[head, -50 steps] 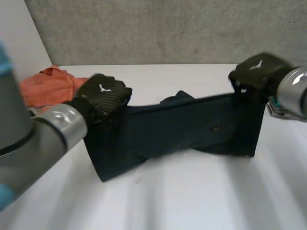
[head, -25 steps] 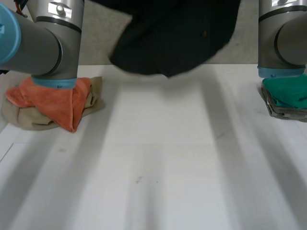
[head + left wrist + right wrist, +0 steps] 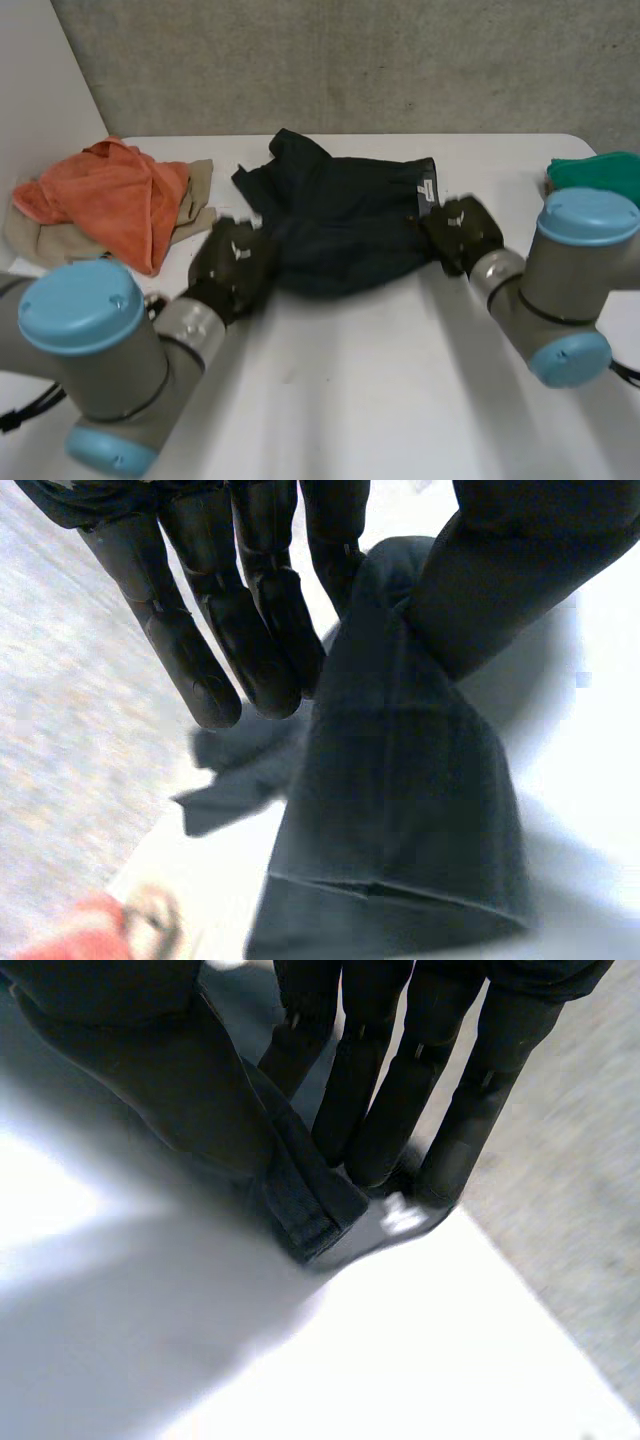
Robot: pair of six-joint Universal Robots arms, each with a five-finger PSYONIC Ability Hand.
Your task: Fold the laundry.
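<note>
A dark navy garment (image 3: 340, 225) lies bunched on the white table (image 3: 360, 400), near the middle. My left hand (image 3: 235, 262) is at its near left edge and my right hand (image 3: 462, 232) at its right edge, by a white label. In the left wrist view, straight fingers (image 3: 250, 630) and the thumb pinch a fold of the dark garment (image 3: 400, 810). In the right wrist view, my right hand (image 3: 380, 1110) likewise pinches a hem of the garment (image 3: 300, 1205) between thumb and fingers, low over the table.
An orange cloth (image 3: 110, 195) sits on a beige one (image 3: 195, 205) at the far left of the table. A green cloth (image 3: 598, 172) lies at the far right edge. A grey wall stands behind the table.
The garment, stretched between both hands and then swung up high, has come down onto the table farther back. Both hands have dropped low with it, still holding its edges.
</note>
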